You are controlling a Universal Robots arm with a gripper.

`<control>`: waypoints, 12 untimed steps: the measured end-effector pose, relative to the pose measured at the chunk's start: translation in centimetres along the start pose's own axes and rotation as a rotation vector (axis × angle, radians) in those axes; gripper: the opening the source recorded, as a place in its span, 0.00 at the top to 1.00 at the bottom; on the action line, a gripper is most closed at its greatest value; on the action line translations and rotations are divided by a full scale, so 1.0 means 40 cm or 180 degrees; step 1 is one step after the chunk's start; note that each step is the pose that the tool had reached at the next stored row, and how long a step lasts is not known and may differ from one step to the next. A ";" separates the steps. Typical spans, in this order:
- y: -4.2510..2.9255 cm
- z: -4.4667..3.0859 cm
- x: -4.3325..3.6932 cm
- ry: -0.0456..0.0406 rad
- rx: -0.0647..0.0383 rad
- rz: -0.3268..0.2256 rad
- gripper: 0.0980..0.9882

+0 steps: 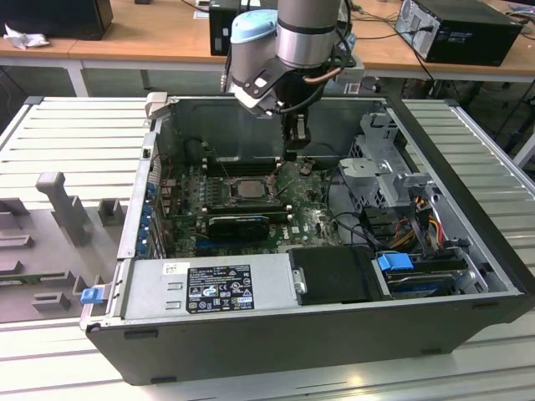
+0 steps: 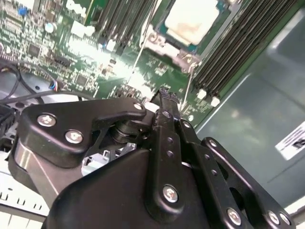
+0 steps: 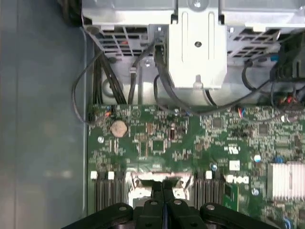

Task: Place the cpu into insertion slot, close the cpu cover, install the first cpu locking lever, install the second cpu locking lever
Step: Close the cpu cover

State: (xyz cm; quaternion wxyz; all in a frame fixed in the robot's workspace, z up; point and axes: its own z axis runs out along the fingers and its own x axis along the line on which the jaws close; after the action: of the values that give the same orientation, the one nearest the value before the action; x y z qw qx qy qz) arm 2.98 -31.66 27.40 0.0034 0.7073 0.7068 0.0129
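Black metal forms the 2-fingered gripper (image 2: 164,95), and in both wrist views its jaws are pressed together with nothing between them. The tips hang just above the green motherboard (image 3: 190,138), close beside one edge of the square, silver-rimmed insertion slot (image 3: 140,180), apparently without touching it.

Just beyond the tips, the small flat square cpu (image 2: 190,19) with its pale silver-beige top lies inside that slot, level and square to it, so step 1 of 4 looks done. The thin silvery frame of the cpu cover (image 2: 186,56) seems to lie flat around the chip, with the pale top showing through its window. Judged from that, step 2 is probably done as well, though the hinge is not plain enough to be sure.

2 thin wire rods, taken to be the locking levers (image 2: 141,50), run along 2 sides of the slot. Whether either is hooked under its catch cannot be told. They look to stand a little proud of the board, which would leave both lever steps open.

Farther on, long black memory slots (image 2: 228,52) flank the slot, and the grey steel computer case (image 1: 334,334) walls the whole board in. In the exterior view the arm reaches down from above, beyond the slot and toward the exterior view's right.
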 end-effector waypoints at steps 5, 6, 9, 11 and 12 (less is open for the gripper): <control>0.049 0.013 0.000 0.0001 0.0000 -0.0020 0.99; 0.056 0.017 0.000 0.0001 0.0000 -0.0025 0.99; 0.065 0.029 0.000 0.0001 0.0000 -0.0027 0.99; 0.067 0.046 -0.001 0.0001 0.0000 -0.0033 0.99; 0.067 0.051 -0.001 0.0005 0.0000 -0.0037 0.99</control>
State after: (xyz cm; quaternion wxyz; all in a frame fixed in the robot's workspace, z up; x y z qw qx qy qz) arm 5.70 -31.66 25.42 0.0029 0.7032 0.7108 0.0134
